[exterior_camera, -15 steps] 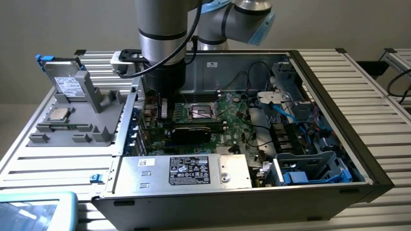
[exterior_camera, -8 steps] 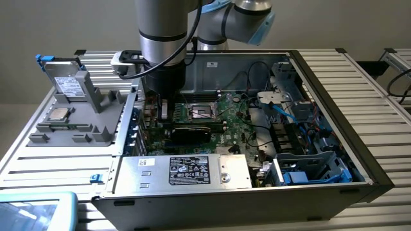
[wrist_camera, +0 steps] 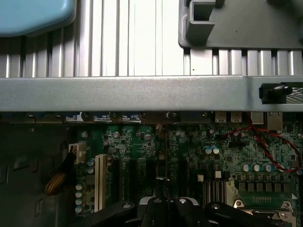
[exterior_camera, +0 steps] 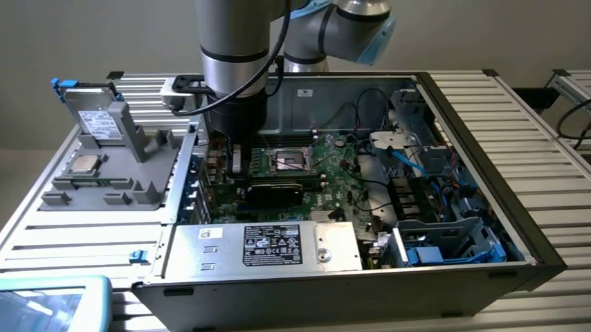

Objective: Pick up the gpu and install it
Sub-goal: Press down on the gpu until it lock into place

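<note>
My fingers (wrist_camera: 166, 208) pinch the gpu (wrist_camera: 162, 165) edge-on over the motherboard (wrist_camera: 199, 156) slots; seating not confirmed.

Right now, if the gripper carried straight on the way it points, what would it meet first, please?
Most likely the gpu it holds edge-on would meet the motherboard and its expansion slots directly below, inside the open computer case; the remaining gap is unclear.

We see an open computer case (exterior_camera: 517, 207) lying on a slatted metal table (exterior_camera: 554, 124), its green motherboard (exterior_camera: 342, 183) exposed. Near the front edge sits a silver power supply (exterior_camera: 277, 245) with a black label. At the exterior view's left stands a grey fixture (exterior_camera: 111, 166) holding a silver drive (exterior_camera: 99, 123) and a processor (exterior_camera: 85, 164). Blue cables (exterior_camera: 411, 160) run at the right.
</note>
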Robot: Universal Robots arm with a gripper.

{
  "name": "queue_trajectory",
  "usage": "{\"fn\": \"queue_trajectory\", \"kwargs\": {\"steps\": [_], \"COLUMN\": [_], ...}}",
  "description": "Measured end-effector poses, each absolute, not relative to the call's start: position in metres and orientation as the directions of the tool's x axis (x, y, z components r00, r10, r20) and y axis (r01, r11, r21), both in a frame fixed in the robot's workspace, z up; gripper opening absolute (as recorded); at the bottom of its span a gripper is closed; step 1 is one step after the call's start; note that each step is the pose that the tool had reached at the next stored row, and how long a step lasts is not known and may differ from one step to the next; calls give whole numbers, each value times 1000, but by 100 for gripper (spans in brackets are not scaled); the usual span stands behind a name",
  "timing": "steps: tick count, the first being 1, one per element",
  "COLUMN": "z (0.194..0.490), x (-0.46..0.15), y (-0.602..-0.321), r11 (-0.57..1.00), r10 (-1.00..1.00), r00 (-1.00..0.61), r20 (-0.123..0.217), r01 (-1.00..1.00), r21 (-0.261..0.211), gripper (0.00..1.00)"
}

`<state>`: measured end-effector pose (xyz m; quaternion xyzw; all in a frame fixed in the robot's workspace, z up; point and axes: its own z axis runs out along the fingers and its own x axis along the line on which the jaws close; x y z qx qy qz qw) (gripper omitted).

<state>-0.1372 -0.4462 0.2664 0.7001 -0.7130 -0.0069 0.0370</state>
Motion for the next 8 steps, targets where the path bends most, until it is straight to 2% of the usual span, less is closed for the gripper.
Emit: {"fn": "queue_trajectory", "kwargs": {"steps": [8], "z": [266], "x": [-137], "y": [-446], "r11": [20], "r10": [-999], "r00": [-17], "r20": [42], "r01": [-998], "r21": [61], "gripper": [12]}}
